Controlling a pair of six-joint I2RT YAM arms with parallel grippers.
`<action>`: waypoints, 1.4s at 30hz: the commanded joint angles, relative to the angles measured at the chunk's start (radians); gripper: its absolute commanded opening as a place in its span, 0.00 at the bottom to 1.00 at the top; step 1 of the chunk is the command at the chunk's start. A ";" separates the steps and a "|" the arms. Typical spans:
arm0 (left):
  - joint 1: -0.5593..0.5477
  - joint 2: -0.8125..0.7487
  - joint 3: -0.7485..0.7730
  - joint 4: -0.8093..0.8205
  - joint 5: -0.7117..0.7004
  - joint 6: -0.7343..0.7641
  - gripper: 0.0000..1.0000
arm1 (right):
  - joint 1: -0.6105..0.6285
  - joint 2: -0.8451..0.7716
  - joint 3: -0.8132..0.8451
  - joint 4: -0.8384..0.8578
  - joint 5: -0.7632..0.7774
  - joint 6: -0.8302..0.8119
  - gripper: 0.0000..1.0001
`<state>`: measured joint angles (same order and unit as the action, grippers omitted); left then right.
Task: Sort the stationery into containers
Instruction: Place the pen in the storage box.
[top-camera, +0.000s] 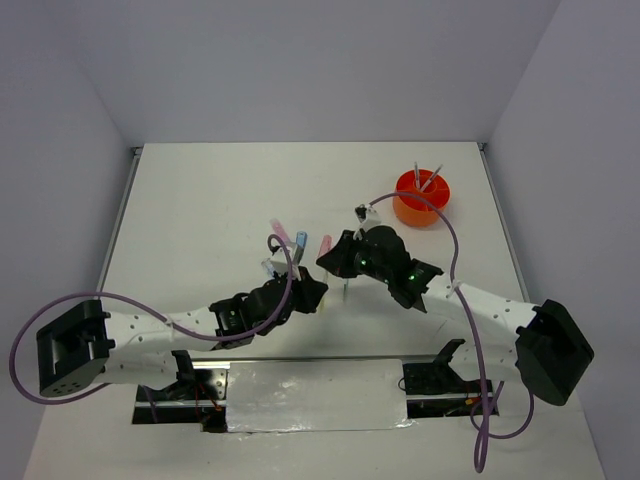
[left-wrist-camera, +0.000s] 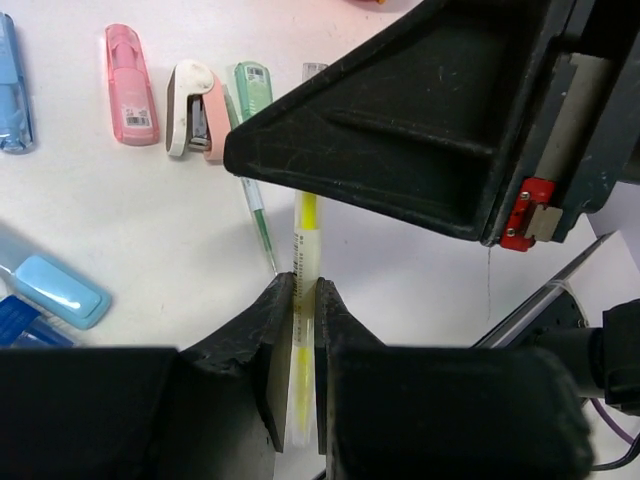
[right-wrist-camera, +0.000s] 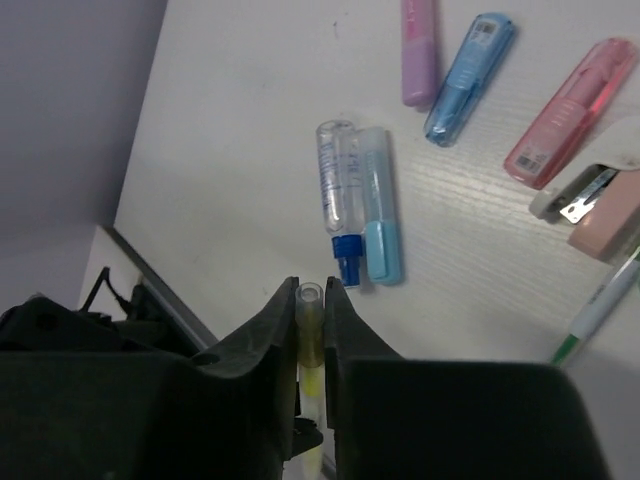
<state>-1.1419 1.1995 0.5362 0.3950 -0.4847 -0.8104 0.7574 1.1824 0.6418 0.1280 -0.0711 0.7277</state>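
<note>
Left wrist view: left fingers (left-wrist-camera: 288, 300) closed narrow on yellow pen (left-wrist-camera: 306, 220); right fingers (right-wrist-camera: 288, 305) pinching what looks like the same pen's clear end, well short of organiser (top-camera: 412, 212). Could bend or flick away under opposing pulls; could drop onto green pen (left-wrist-camera: 258, 215) just beside on a double release. Pink marker (left-wrist-camera: 130, 85) loose, well apart from organiser. Smooth white desk (top-camera: 200, 200), probably little check on rolling. Bare pale walls (top-camera: 300, 60) beyond organiser.

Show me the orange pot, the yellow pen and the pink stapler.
orange pot (top-camera: 415, 213), top view, on its near wall.
yellow pen (left-wrist-camera: 306, 235), left wrist view, on its bare barrel.
pink stapler (left-wrist-camera: 183, 100), left wrist view, on its white top.
</note>
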 joint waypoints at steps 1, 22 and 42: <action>-0.004 -0.028 0.007 0.071 -0.026 0.033 0.19 | 0.011 0.002 -0.014 0.131 -0.094 0.033 0.08; 0.002 -0.077 0.177 -0.530 0.060 0.017 0.99 | -0.467 0.075 0.348 0.257 0.814 -0.543 0.00; 0.007 0.003 0.185 -0.392 0.133 0.152 0.99 | -0.615 0.483 0.463 0.576 0.728 -0.731 0.16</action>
<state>-1.1404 1.1854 0.6674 -0.0372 -0.3603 -0.6979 0.1474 1.6466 1.0912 0.6350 0.6605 -0.0086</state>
